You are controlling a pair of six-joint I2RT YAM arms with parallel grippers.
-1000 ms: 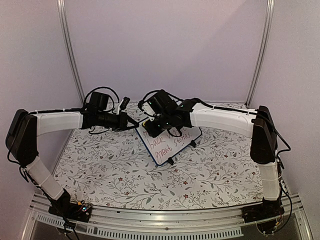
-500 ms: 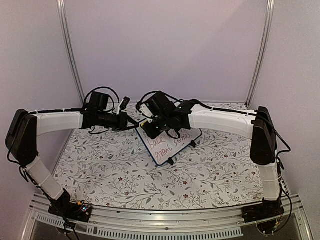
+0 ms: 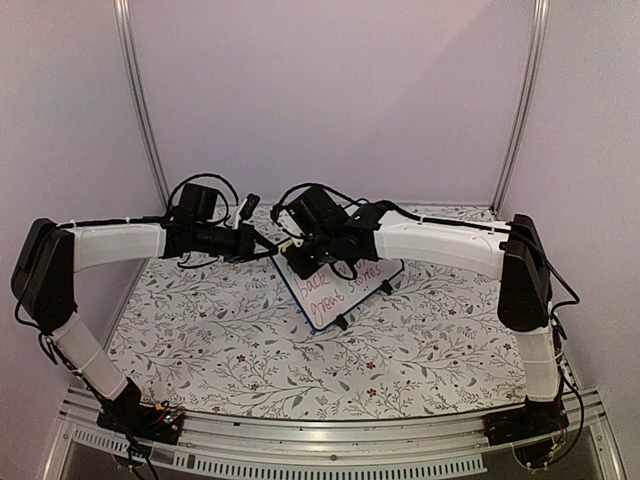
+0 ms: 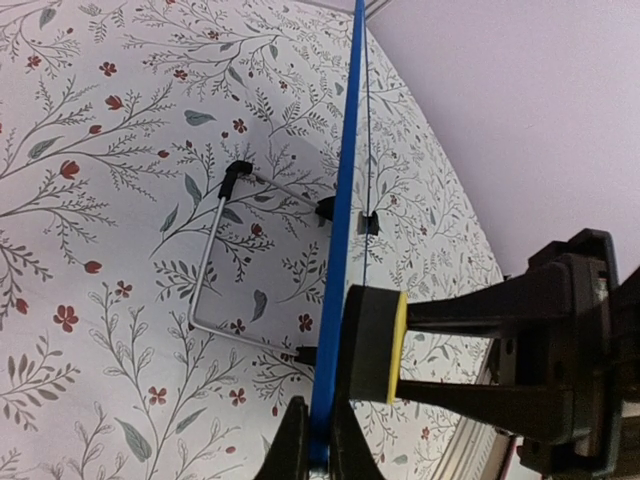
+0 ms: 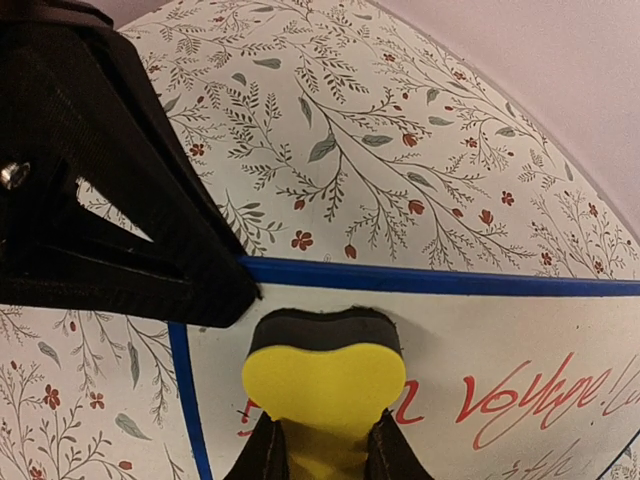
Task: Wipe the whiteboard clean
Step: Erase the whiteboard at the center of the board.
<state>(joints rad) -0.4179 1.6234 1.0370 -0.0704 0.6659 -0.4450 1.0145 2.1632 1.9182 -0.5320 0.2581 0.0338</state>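
The whiteboard [image 3: 345, 285] stands held at its top corner, writing still on it.
The left gripper [image 4: 318, 452] is clamped tight on its blue edge. The right gripper [image 5: 325, 455], closed around the yellow eraser [image 5: 325, 385], holds it against the board beside that corner, slightly further left than a second ago. Right of the eraser, red script [image 5: 530, 395] reads roughly "Voyage".

Blue-framed whiteboard [image 5: 480, 335], yellow-and-black eraser [image 5: 325, 385]

The whiteboard [image 3: 342, 293] stands tilted, blue-framed, bearing red handwriting.
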